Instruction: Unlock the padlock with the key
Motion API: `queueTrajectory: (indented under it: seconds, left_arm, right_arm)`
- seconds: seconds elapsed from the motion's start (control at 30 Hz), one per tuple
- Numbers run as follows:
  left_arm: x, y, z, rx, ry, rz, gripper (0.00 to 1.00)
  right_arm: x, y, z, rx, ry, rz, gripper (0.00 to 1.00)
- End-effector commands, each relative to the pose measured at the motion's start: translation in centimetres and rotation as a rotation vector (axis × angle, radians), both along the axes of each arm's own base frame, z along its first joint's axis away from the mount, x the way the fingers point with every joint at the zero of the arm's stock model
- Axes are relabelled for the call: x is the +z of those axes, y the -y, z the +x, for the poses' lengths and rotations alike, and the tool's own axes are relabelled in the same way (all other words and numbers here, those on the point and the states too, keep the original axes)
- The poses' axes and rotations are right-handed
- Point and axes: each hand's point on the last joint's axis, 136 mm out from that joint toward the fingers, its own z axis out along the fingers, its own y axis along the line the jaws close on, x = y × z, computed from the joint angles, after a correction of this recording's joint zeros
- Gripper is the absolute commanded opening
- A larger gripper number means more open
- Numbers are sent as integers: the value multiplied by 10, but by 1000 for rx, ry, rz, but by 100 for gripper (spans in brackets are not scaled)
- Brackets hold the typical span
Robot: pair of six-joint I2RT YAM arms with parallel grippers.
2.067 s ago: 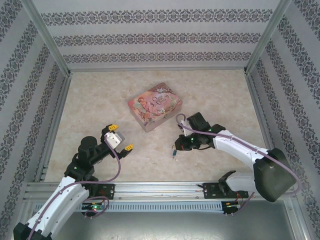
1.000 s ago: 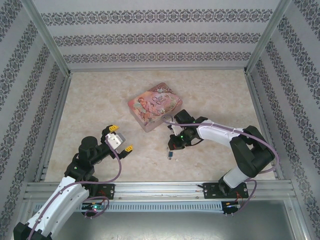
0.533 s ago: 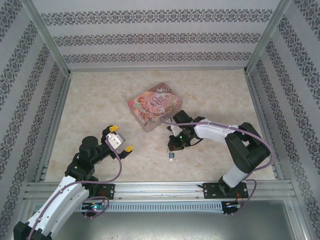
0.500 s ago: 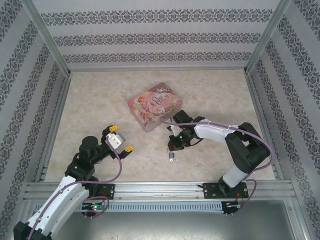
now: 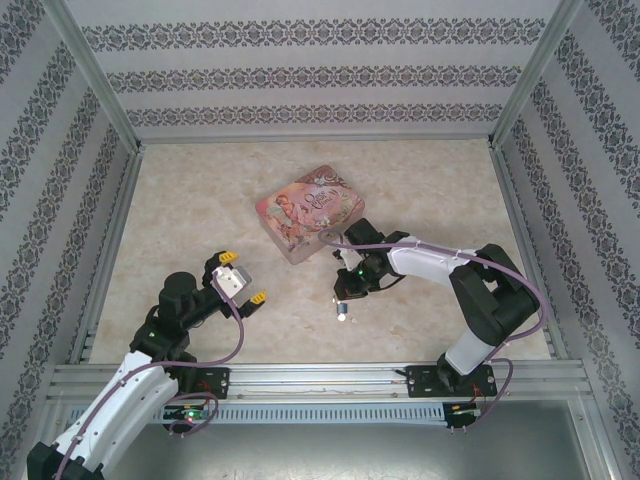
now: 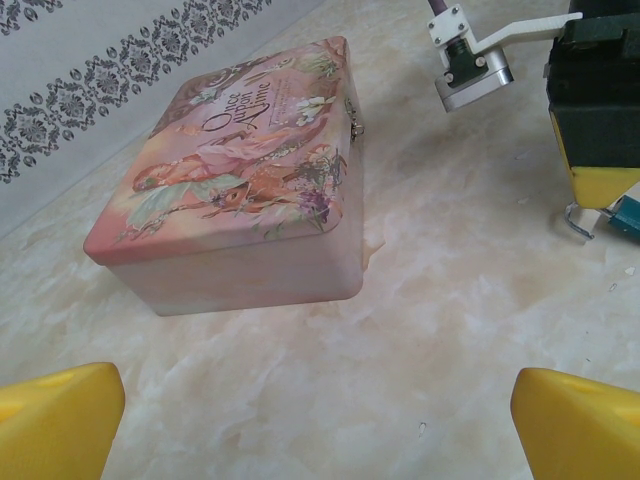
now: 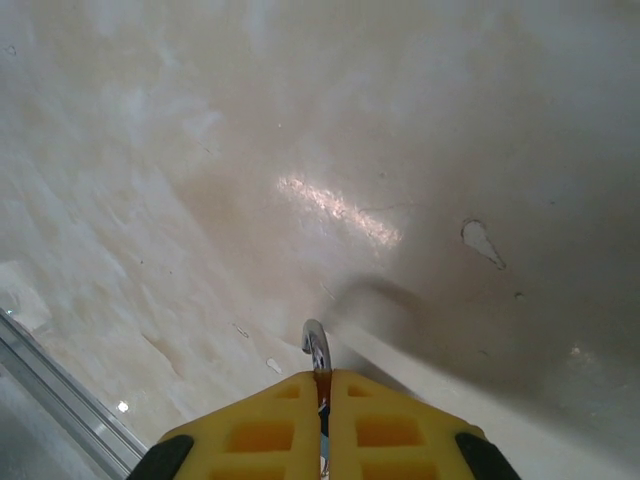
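Note:
The padlock point(image 7: 316, 348) is pinched between my right gripper's point(image 7: 323, 375) yellow fingers, its silver shackle sticking out past the tips just above the table. In the left wrist view its shackle and teal body point(image 6: 626, 216) show under one yellow finger at the right edge. From above, my right gripper point(image 5: 341, 296) points down in front of the pink tin, with the padlock point(image 5: 343, 313) as a small glint beneath it. My left gripper point(image 5: 243, 278) is open and holds nothing, well left of the padlock and facing the tin. I cannot make out the key.
The pink illustrated tin point(image 5: 308, 212) lies shut at the table's middle, just behind the right gripper; it looms large in the left wrist view point(image 6: 235, 215). Patterned walls and a metal frame point(image 5: 110, 240) bound the marble table. A rail point(image 5: 320, 378) runs along the near edge.
The right arm has folded in and its gripper has shifted slightly left and low over the table with the padlock. The left arm has not moved.

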Motion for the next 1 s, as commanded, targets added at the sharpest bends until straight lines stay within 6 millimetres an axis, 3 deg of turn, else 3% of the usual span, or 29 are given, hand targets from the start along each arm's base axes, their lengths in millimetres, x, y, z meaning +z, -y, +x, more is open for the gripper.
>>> queueTrajectory:
  seconds: [0.0,0.43,0.67,0.83,0.9,0.97]
  left_arm:
    - [-4,-1,0,-3,-5,4,99]
    - [-4,-1,1,6,-7,-2,99]
    - [-4,-6,4,35,-2,8,99]
    - [-5,-5,3,31,-4,10,99]
    - [-5,-6,4,35,-3,12,99]
    - [-5,-6,4,38,-4,12,99]
  right_arm:
    - [3,-3,3,22,25,-12,12]
    - [23,7,11,12,112,-19,44]
    - [42,19,23,-22,224,-4,73]
    - [54,31,35,-84,280,22,80]
    - [58,35,38,-97,296,28,98]
    - [61,38,41,-103,316,26,98]
